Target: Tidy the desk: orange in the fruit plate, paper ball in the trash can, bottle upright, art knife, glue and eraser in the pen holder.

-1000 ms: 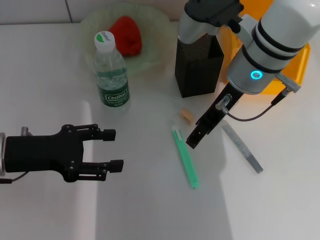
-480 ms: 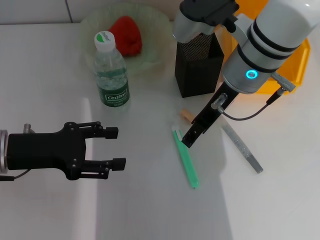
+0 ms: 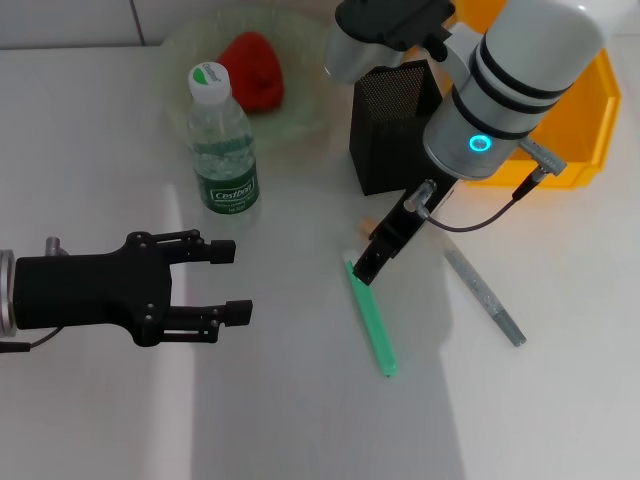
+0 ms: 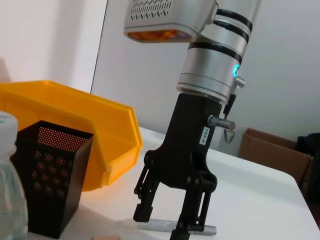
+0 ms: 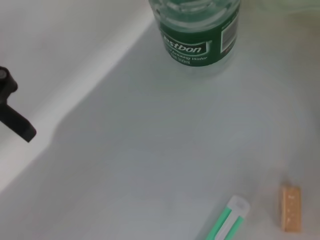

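The orange lies in the pale-green fruit plate at the back. The bottle stands upright in front of it. Right of the bottle are the black mesh pen holder and the yellow trash can. A green art knife lies on the table, a grey glue stick to its right. The tan eraser lies near the knife's far end. My right gripper hangs open just above that end, fingers apart and empty. My left gripper is open, low at the left. The paper ball is out of view.
The white table runs wide at the front. The bottle stands close to the left of the knife's end. The pen holder and trash can stand right behind my right gripper.
My right gripper has swung left, from between knife and glue stick to over the knife's far end. My left gripper has drifted slightly right.
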Controlling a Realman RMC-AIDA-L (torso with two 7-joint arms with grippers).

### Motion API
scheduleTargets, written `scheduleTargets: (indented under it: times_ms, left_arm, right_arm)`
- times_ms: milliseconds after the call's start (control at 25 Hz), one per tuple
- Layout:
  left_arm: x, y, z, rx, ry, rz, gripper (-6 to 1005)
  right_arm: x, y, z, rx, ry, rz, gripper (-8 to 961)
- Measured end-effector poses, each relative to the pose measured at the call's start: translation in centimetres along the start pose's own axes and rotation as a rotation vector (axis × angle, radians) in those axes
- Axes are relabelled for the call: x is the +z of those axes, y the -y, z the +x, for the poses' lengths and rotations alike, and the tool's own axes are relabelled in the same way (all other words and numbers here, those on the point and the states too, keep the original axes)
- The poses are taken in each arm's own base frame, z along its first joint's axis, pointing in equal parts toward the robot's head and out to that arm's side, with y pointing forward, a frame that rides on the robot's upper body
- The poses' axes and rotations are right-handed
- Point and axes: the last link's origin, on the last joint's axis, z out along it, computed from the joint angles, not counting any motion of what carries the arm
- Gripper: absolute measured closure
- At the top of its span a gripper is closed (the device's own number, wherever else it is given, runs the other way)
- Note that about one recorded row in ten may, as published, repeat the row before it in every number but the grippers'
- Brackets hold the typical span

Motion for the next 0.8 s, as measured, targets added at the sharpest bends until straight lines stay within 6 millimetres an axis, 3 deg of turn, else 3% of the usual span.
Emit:
scheduleTargets:
  times_ms: [800]
  left_arm:
    - [0.13, 0.32, 0.53, 0.015, -0.015, 0.012, 200]
  right_arm:
    - [0.68, -0.30, -0.35, -0.019, -0.018, 0.010, 199]
